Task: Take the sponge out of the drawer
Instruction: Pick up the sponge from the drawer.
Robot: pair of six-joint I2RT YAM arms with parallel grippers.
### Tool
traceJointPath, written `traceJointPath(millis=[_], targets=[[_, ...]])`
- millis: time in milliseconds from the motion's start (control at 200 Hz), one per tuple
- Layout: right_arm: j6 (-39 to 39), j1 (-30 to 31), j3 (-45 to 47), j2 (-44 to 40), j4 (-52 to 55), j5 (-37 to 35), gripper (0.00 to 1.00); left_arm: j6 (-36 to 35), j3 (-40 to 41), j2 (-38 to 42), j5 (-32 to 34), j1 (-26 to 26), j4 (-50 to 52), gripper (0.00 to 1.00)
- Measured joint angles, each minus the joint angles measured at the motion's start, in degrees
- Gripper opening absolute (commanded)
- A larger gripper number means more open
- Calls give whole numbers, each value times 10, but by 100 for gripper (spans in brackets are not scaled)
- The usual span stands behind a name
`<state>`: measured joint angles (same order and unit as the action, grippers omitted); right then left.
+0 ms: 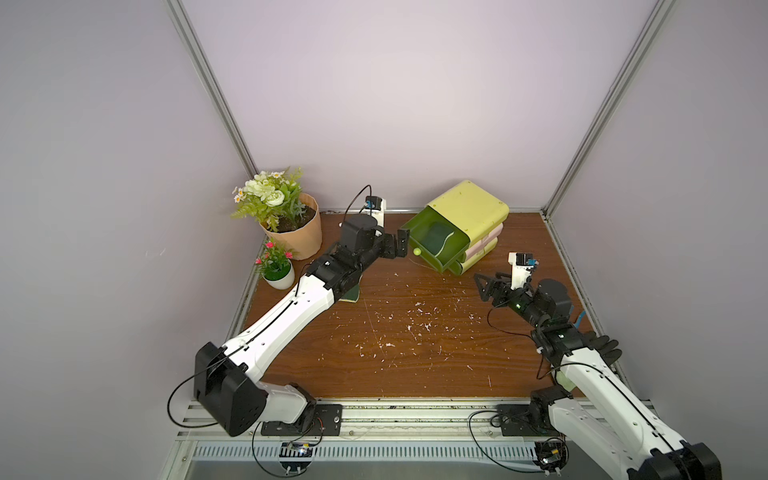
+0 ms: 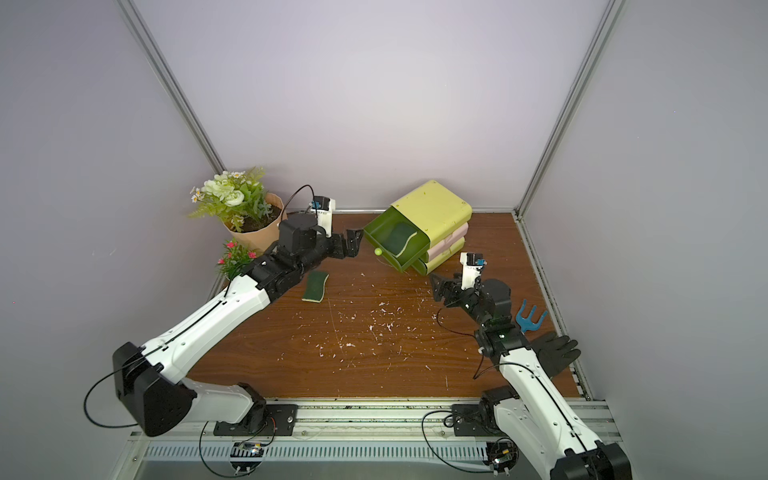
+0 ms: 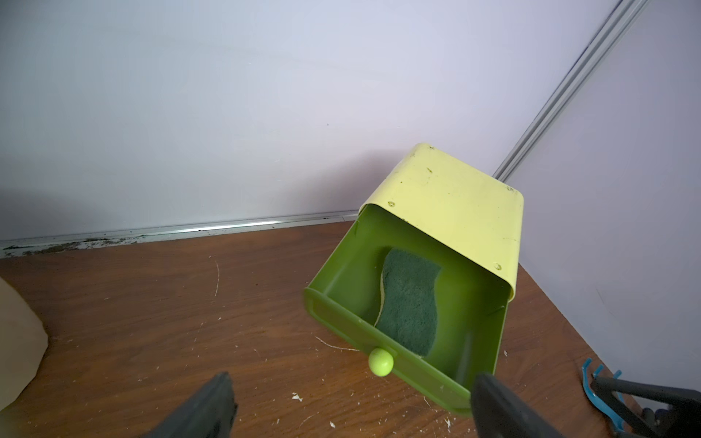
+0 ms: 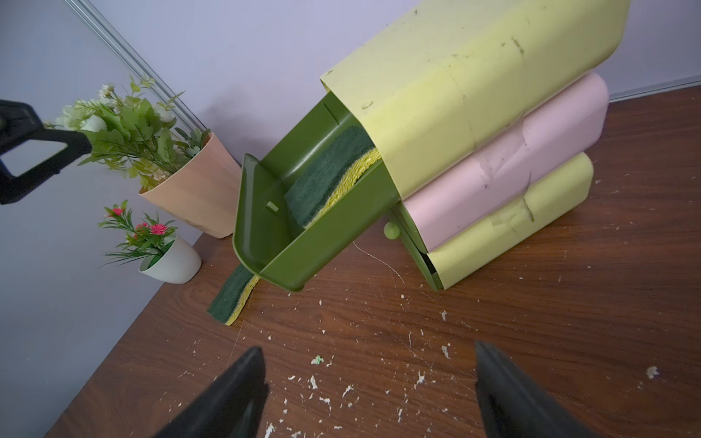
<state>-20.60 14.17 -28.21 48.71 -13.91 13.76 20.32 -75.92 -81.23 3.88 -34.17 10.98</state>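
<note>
The green top drawer [image 1: 444, 262] [image 3: 341, 314] of the yellow and pink cabinet [image 1: 473, 203] stands pulled out. A dark green sponge [image 1: 436, 239] [image 2: 399, 239] [image 3: 409, 299] [image 4: 326, 178] with a yellow underside lies inside it. My left gripper [image 1: 397, 245] [image 2: 351, 243] [image 3: 352, 379] is open just in front of the drawer's front wall, with the round knob [image 3: 380, 362] ahead of its fingertips and nothing held. My right gripper [image 1: 488, 282] [image 2: 441, 286] [image 4: 368, 350] hangs open and empty above the table, in front of the cabinet and to its right.
A second green sponge [image 2: 316, 286] [image 4: 231, 295] lies on the table by my left forearm. Two flower pots [image 1: 299, 232] [image 1: 282, 278] stand at the back left. A blue fork tool [image 2: 530, 318] and a black glove [image 2: 555, 353] lie by the right wall. White crumbs litter the wood.
</note>
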Motion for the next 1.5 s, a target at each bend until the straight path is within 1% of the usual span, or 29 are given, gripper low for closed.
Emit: traceJointPath(millis=[310, 575, 736, 861, 1091, 1501], targets=[[0, 0, 0, 1, 0, 0, 91, -21, -158, -142, -21, -24, 82, 100], [0, 0, 0, 5, 0, 0, 92, -51, -329, -271, -30, -47, 153, 100], [0, 0, 0, 5, 0, 0, 92, -70, -392, -333, -30, -52, 189, 100], [0, 0, 0, 5, 0, 0, 92, -80, -423, -370, -30, -52, 210, 99], [0, 0, 0, 5, 0, 0, 92, -101, -462, -413, -29, -52, 240, 100], [0, 0, 0, 5, 0, 0, 92, -137, -508, -456, -21, -52, 259, 100]])
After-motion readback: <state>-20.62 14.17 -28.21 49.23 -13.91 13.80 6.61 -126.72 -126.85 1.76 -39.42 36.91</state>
